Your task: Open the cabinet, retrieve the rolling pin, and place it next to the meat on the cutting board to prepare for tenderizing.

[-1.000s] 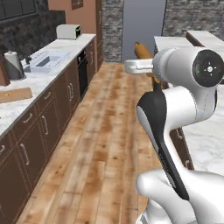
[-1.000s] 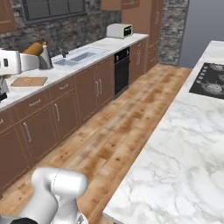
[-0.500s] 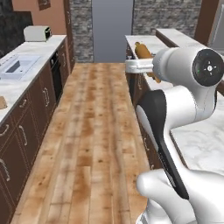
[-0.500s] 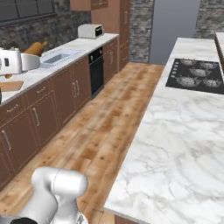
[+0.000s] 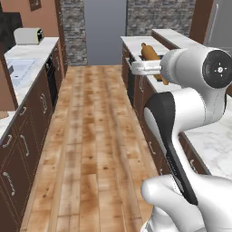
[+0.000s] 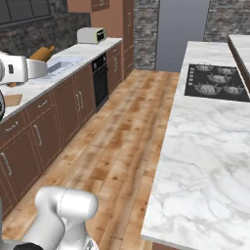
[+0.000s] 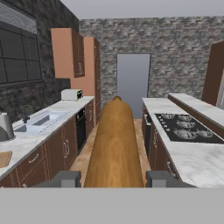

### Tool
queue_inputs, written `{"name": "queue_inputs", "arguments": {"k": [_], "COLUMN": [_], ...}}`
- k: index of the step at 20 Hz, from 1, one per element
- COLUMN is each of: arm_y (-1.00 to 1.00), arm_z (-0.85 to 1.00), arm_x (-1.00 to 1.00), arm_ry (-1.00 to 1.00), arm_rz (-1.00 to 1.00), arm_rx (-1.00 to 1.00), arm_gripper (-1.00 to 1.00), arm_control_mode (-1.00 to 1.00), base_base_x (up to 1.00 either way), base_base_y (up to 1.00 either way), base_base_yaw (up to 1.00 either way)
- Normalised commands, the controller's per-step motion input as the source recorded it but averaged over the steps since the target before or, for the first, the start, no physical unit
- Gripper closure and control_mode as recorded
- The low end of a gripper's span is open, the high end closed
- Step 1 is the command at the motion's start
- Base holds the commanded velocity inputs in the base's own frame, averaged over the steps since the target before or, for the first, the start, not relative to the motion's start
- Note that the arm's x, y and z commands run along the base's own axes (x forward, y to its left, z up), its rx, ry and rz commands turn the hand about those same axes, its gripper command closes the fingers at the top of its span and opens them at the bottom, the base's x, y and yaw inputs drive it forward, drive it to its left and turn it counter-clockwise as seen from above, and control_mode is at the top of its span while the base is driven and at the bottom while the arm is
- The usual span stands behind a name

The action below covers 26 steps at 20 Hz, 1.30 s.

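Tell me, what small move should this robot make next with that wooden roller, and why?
Probably turn left toward the sink-side counter. The end effector grips the rolling pin mid-aisle, and a corner of the cutting board shows on that counter, not yet within reach.

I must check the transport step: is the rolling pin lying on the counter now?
No, the rolling pin is held between the fingers of the gripper, pointing down the kitchen aisle above the floor.

Rolling pin (image 7: 114, 144) between end effector (image 7: 114, 179) fingers, above floor
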Motion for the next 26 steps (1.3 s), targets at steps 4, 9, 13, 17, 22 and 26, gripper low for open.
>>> {"name": "queue_inputs", "arguments": {"k": [4,9,13,17,22,26], "arm_y": [0.0,0.0,0.0,0.0,0.0,0.0], "arm_z": [0.0,0.0,0.0,0.0,0.0,0.0], "arm_x": [0.0,0.0,0.0,0.0,0.0,0.0], "arm_ry": [0.0,0.0,0.0,0.0,0.0,0.0], "arm_rz": [0.0,0.0,0.0,0.0,0.0,0.0], "arm_rx": [0.0,0.0,0.0,0.0,0.0,0.0], "arm_gripper": [1.0,1.0,1.0,1.0,1.0,1.0], "arm_control_mode": [1.0,1.0,1.0,1.0,1.0,1.0], "base_base_x": [0.47,0.97,0.96,0.63,0.38,0.3], "base_base_y": [0.69,0.25,-0.01,-0.02,0.05,0.03], "base_base_yaw": [-0.03,-0.02,0.01,0.2,0.4,0.46]}}
